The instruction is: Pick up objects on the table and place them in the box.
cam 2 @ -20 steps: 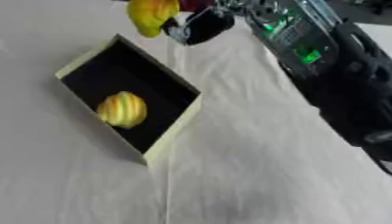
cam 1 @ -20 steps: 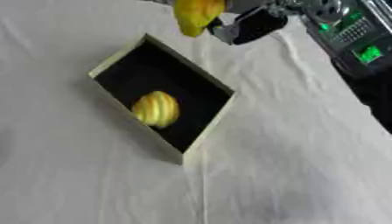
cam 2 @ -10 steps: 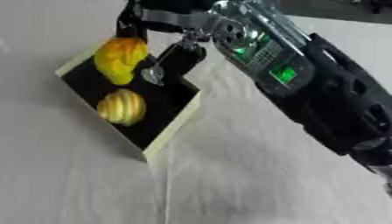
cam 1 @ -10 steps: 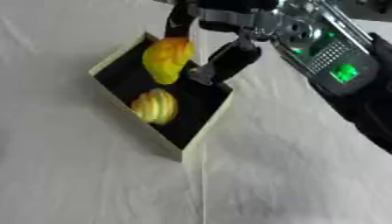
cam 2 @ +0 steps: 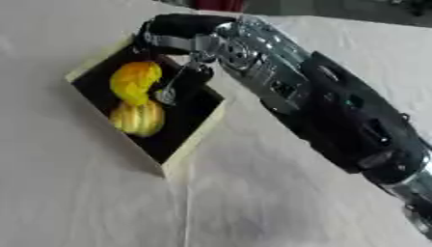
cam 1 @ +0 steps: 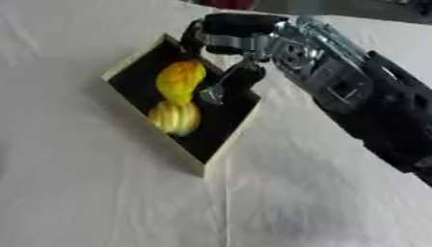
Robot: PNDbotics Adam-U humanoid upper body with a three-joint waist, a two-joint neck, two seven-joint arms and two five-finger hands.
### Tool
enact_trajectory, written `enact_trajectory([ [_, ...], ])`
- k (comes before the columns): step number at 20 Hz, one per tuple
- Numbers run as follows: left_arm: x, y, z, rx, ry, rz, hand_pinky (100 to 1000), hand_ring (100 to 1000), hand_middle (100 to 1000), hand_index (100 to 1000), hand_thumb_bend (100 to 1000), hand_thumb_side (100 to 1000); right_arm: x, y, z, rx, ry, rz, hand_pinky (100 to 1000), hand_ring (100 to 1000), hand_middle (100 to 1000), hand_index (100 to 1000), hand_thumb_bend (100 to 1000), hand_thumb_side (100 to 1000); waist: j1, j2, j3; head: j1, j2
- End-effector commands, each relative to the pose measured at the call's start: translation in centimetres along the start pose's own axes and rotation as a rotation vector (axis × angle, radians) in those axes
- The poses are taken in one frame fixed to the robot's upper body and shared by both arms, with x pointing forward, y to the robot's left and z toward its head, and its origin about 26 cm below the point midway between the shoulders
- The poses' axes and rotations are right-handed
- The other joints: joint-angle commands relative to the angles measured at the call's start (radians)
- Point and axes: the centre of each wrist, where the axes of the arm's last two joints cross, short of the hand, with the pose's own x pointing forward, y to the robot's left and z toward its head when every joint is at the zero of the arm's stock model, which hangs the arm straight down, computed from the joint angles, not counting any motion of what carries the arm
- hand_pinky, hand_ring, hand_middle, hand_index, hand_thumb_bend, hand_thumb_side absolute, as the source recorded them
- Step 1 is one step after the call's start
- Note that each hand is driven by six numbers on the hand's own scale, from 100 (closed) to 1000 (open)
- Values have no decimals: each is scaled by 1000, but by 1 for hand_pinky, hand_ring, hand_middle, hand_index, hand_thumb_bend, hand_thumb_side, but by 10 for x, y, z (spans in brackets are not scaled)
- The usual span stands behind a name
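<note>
Placing step: our right hand (cam 1: 226, 79) reaches over the box (cam 1: 127, 70), fingers seemingly curled about the yellow-orange fruit (cam 1: 180, 80) above a striped yellow fruit (cam 1: 175, 117) inside; next, release and withdraw.

Two yellow fruits (cam 1: 180, 79) (cam 1: 175, 117), one box (cam 1: 221, 150), one robot hand (cam 1: 232, 82).

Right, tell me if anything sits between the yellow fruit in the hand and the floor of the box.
Yes, the striped yellow fruit, in part. The right hand has the yellow-orange fruit still above the box. The striped yellow fruit lies just nearer, lower down in the box, partly underneath it.
</note>
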Motion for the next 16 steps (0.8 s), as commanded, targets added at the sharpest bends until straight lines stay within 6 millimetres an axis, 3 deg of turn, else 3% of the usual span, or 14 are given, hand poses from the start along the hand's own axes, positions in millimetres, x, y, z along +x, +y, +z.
enact_trajectory([
  [1,6,2,-6,-1,-31,-4,869,896,873,808,366,798,-3,-3,0,9,-8,38,830,733,686,724,100,100,8,-18,1,-2,3],
  [3,6,2,-6,-2,-31,-4,870,896,874,808,366,798,-2,-3,0,32,-27,57,838,791,784,836,304,124,9,-16,-2,-1,5],
  [6,6,2,-6,-3,-31,-6,870,896,873,809,366,798,-1,-8,4,39,-42,106,863,854,850,905,411,236,11,-15,-6,0,6],
  [8,6,2,-6,-2,-32,-8,870,896,873,809,367,797,-1,-14,8,11,-37,134,870,869,859,919,413,278,14,-15,-9,3,7],
  [16,6,3,-5,-2,-24,-15,870,896,873,810,368,797,8,-39,32,-155,-25,148,875,871,863,934,398,251,21,-26,-22,7,8],
])
